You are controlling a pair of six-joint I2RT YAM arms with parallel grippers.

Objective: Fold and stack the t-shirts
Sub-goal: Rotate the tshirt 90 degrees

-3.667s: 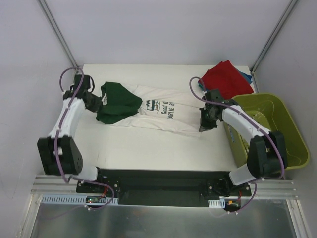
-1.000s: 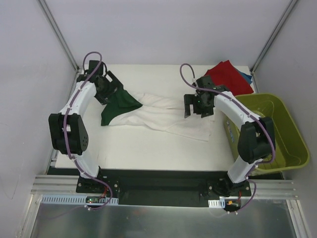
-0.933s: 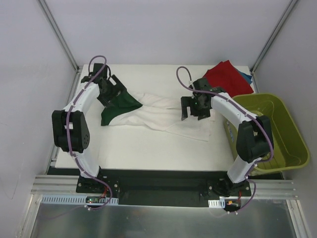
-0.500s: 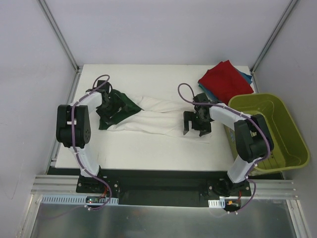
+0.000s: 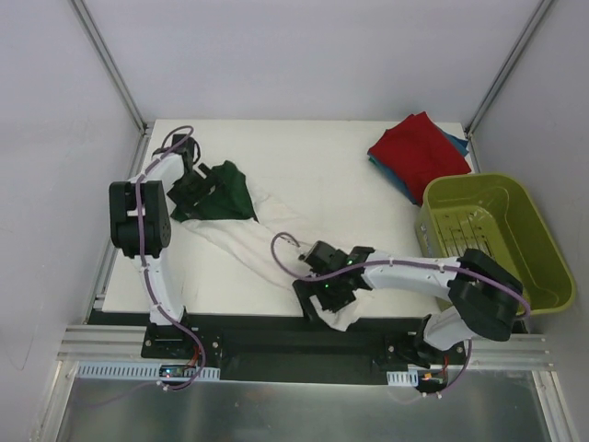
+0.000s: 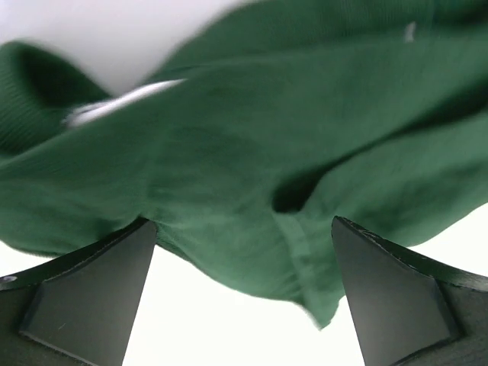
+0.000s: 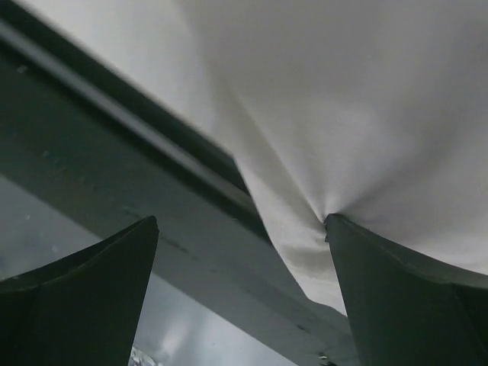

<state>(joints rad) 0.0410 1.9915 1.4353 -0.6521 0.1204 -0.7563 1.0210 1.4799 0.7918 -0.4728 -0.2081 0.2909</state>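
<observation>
Beneath the left end effector, at the far left of the white surface, the dark green sleeve of the cream-white t-shirt is being left in a loose bunch. In the left wrist view, the two fingers of this end effector are being held wide apart with nothing clamped between them. The sleeve is lying just ahead of their tips and is spanning the gap from one to the other.

From the left end effector toward the right end effector, the shirt is being stretched out as a narrow diagonal band. Its white end is being draped over the near edge of the surface, directly under the right end effector. That end effector is likewise being kept spread open. In the right wrist view, the shirt is being gathered into a pucker that is touching the tip of one finger, while the other finger is being held apart from the cloth, over the dark rail at the surface's edge.

Well apart from both end effectors, at the far right corner, a folded red t-shirt is lying on a teal-blue t-shirt, of which only an edge is being shown. Beyond the right end effector to its right, an olive-green basket is sitting just beside that pile.
</observation>
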